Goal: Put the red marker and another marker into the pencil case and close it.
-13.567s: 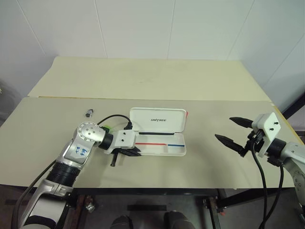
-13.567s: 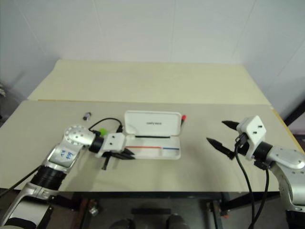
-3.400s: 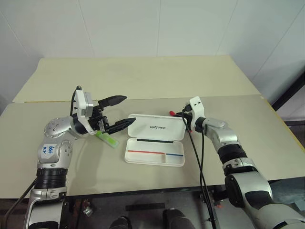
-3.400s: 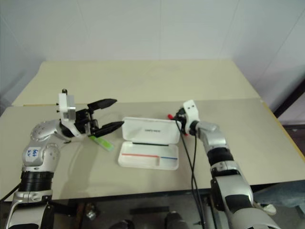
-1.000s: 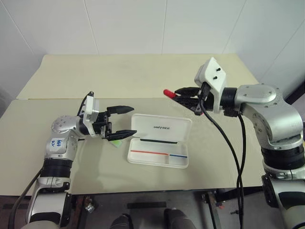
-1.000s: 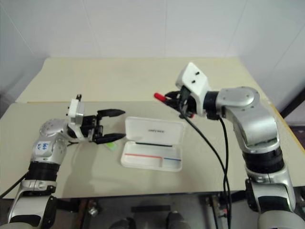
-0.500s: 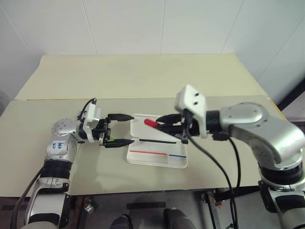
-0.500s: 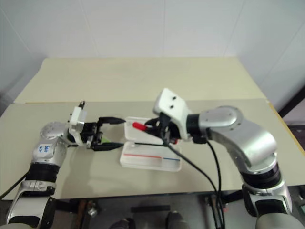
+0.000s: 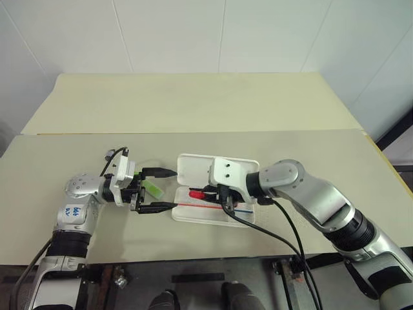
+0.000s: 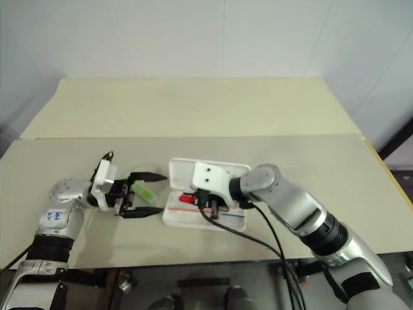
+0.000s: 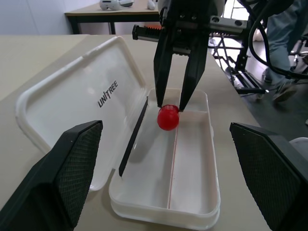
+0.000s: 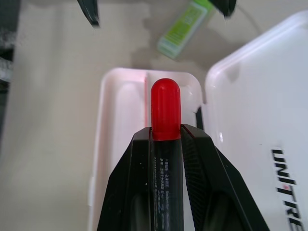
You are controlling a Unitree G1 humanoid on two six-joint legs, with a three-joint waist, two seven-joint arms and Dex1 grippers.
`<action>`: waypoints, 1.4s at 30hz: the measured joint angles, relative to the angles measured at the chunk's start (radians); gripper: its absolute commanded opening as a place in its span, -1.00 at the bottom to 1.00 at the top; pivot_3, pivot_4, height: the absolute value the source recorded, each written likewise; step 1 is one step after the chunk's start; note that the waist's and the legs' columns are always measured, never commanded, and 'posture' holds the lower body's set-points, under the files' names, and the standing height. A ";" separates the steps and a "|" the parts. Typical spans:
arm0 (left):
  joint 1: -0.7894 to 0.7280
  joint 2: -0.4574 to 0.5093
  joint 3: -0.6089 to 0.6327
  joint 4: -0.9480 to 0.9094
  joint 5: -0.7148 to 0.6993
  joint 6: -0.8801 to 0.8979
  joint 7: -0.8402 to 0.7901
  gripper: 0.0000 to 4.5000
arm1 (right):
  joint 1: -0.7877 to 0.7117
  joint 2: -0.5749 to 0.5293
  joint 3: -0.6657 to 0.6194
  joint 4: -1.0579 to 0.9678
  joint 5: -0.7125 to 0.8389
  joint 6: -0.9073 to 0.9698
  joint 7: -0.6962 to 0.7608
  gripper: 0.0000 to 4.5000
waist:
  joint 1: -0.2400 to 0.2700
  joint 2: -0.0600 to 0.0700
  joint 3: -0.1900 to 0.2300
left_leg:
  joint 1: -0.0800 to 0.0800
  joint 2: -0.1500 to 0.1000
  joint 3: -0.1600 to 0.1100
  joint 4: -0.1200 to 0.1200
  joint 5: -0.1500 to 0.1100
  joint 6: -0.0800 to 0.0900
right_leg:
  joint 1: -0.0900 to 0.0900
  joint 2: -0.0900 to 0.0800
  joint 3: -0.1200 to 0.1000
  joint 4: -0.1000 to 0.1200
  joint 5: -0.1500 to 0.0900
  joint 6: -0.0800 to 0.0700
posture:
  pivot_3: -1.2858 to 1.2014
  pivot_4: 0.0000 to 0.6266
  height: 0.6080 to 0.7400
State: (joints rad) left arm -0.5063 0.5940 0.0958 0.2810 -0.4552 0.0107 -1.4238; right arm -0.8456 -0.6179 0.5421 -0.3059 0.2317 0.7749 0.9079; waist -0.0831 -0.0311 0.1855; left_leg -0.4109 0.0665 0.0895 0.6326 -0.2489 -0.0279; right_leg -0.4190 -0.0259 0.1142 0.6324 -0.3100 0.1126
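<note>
Just below the centre of the left eye view, the right end effector (image 9: 205,192) is clamped on the red marker (image 9: 195,193), its two black fingers (image 12: 196,159) pinching the barrel so the red end pokes out toward the left of the frame. That end hangs over the tray of the open pencil case (image 9: 213,218), whose lid (image 9: 193,169) lies flat toward the upper side. At the left of the frame, the left end effector (image 9: 161,189) is spread wide and holds nothing; the green marker (image 9: 153,188) lies on the beige surface (image 9: 322,161) between its fingers, just beside the case's left edge.
</note>
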 measured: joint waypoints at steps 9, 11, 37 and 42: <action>0.033 0.003 0.008 -0.043 -0.013 0.013 0.038 1.00 | -0.036 0.026 0.014 0.117 -0.110 -0.121 0.071 -0.77 | 0.000 0.000 0.000 | 0.000 0.000 0.000 0.002 0.000 0.000 | 0.000 0.000 0.000 0.004 0.000 0.000 | 0.03 -0.52 1.00; 0.038 0.003 0.009 -0.044 -0.013 0.014 0.043 1.00 | -0.035 0.032 0.016 0.118 -0.120 -0.124 0.085 -0.77 | 0.000 0.000 0.000 | 0.000 0.000 0.000 0.002 0.000 0.000 | 0.000 0.000 0.000 0.004 0.000 0.000 | 0.03 -0.52 1.00; 0.170 0.002 0.078 -0.254 -0.031 0.072 0.283 1.00 | 0.089 -0.021 -0.247 -0.041 0.114 -0.071 0.210 0.98 | 0.002 -0.001 0.000 | 0.000 0.000 0.000 0.002 0.000 0.000 | 0.000 0.000 0.000 0.004 0.000 0.000 | 0.03 -0.52 1.00; 0.226 0.010 0.110 -0.341 -0.006 0.137 0.448 1.00 | 0.118 -0.036 -0.355 -0.048 0.201 -0.072 0.220 0.98 | 0.000 -0.002 0.000 | 0.002 0.000 0.000 0.002 0.000 0.000 | 0.002 -0.001 0.000 0.005 0.000 0.000 | 0.03 -0.52 1.00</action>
State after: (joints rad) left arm -0.2806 0.6037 0.2060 -0.0603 -0.4610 0.1474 -0.9754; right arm -0.7280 -0.6540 0.1869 -0.3535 0.4329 0.7025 1.1283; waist -0.0830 -0.0329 0.1859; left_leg -0.4085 0.0665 0.0890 0.6350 -0.2489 -0.0281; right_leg -0.4174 -0.0265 0.1146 0.6370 -0.3103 0.1123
